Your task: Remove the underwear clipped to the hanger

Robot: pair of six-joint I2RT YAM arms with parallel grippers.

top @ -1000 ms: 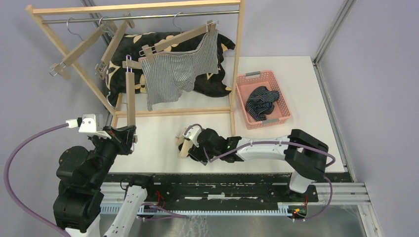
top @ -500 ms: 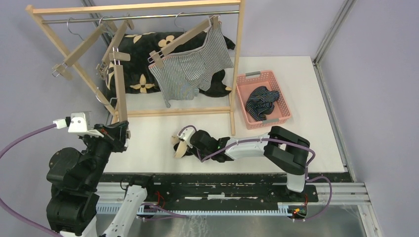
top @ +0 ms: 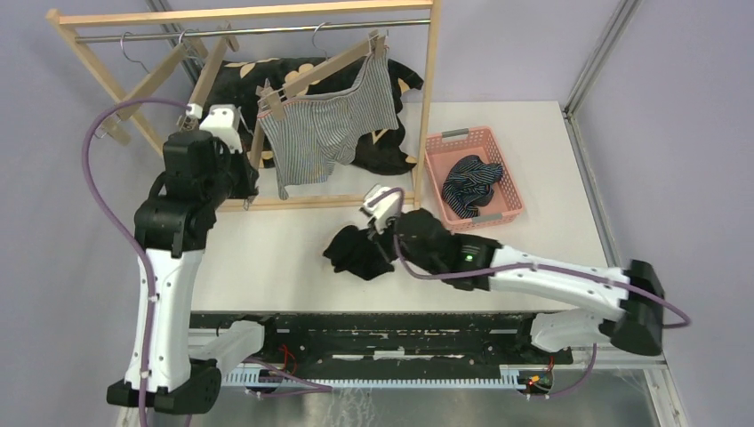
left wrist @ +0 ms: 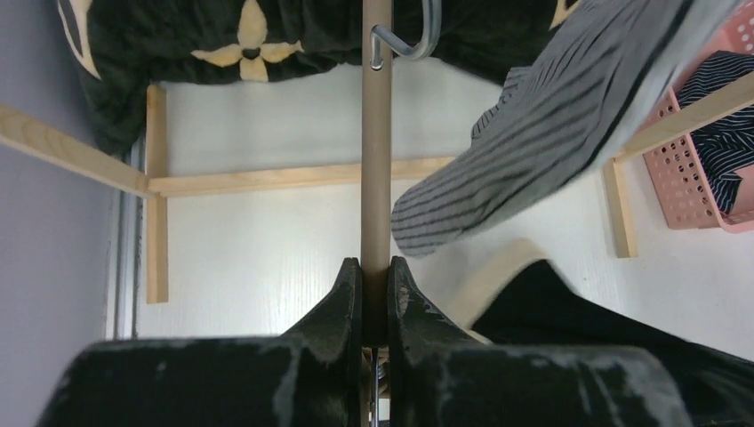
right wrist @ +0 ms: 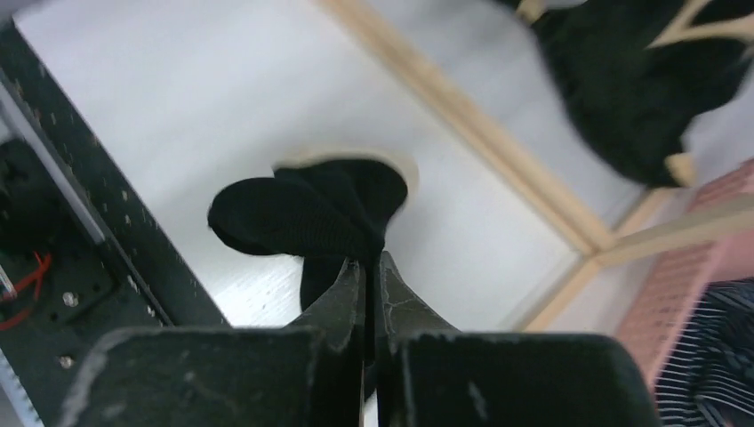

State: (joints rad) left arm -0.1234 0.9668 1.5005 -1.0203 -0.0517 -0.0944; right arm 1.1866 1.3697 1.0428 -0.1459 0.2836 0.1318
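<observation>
A white table (top: 284, 240) carries a wooden clothes rack (top: 429, 107) at its back left, and a black cushion (top: 391, 153) with tan flowers lies under the rack.

The grey-white striped underwear (top: 324, 133) hangs from a tilted wooden hanger (top: 324, 67) on the rack's rail, clipped along its waistband. In the left wrist view its leg hem hangs just to the right of the gripper's line of sight.

The left arm is raised beside the rack. The left gripper (left wrist: 375, 276) has its fingers pressed together on a thin brown hanger bar (left wrist: 376, 160), which runs straight up from the fingers to a metal hook.

The right arm reaches across the front of the table. The right gripper (right wrist: 372, 267) is pinched tight on the black underwear (right wrist: 307, 213), which hangs bunched from its fingertips over the table near the front edge. Whether the cloth touches the table cannot be told.

A pink basket (top: 433, 169) sits on the right side of the table, just beyond the rack's right post. The navy striped underwear (top: 471, 182) lies crumpled inside it.
</observation>
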